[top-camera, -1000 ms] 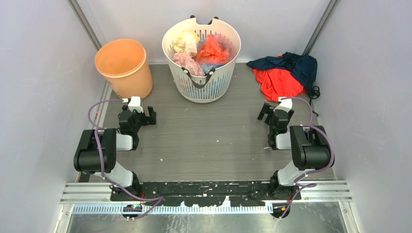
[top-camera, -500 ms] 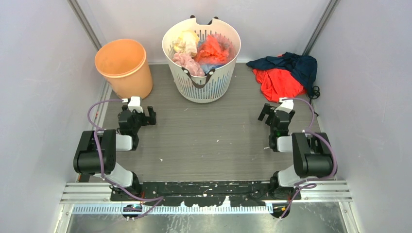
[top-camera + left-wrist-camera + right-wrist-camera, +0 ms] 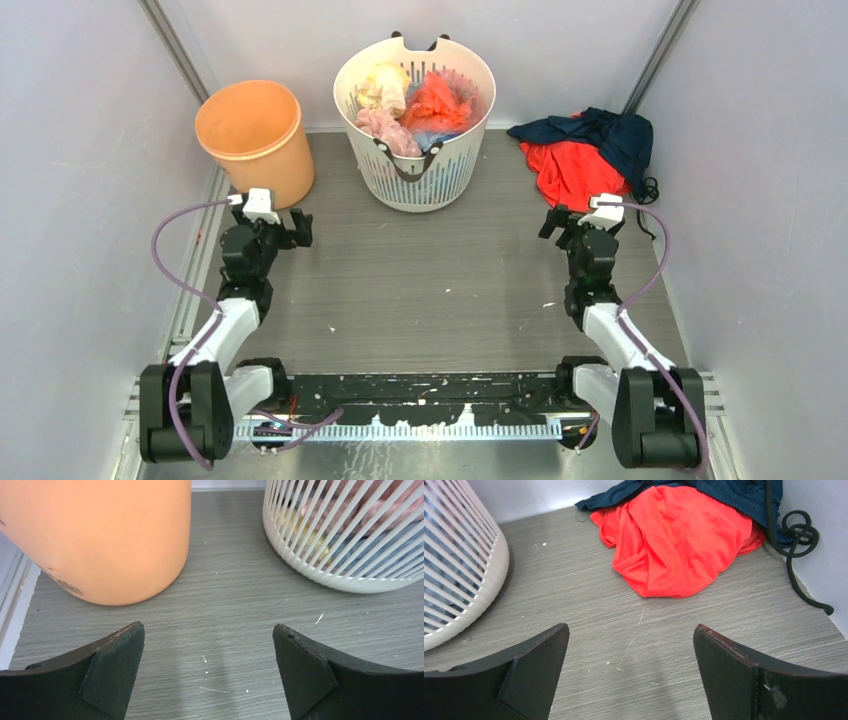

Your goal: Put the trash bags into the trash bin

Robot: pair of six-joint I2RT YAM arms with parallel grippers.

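The trash bin (image 3: 255, 135), a smooth orange bucket, stands at the back left; in the left wrist view its side (image 3: 100, 535) fills the upper left. A pale-yellow, wrinkly trash bag (image 3: 381, 86) lies at the back left inside the white slotted basket (image 3: 415, 185). My left gripper (image 3: 270, 232) hovers just in front of the bin, open, with only bare floor between its fingers (image 3: 208, 630). My right gripper (image 3: 582, 232) is open too, raised above the floor (image 3: 631, 630), facing the cloth heap.
The basket also holds red, pink and blue bundles (image 3: 435, 100). A red and navy cloth heap (image 3: 679, 540) lies at the back right, with a black cord (image 3: 796, 545) along the right wall. Walls close in on both sides.
Both arms have raised their grippers higher above the floor. The left gripper has moved back and left toward the bin; the right gripper has moved back toward the cloth heap. Both stayed open.
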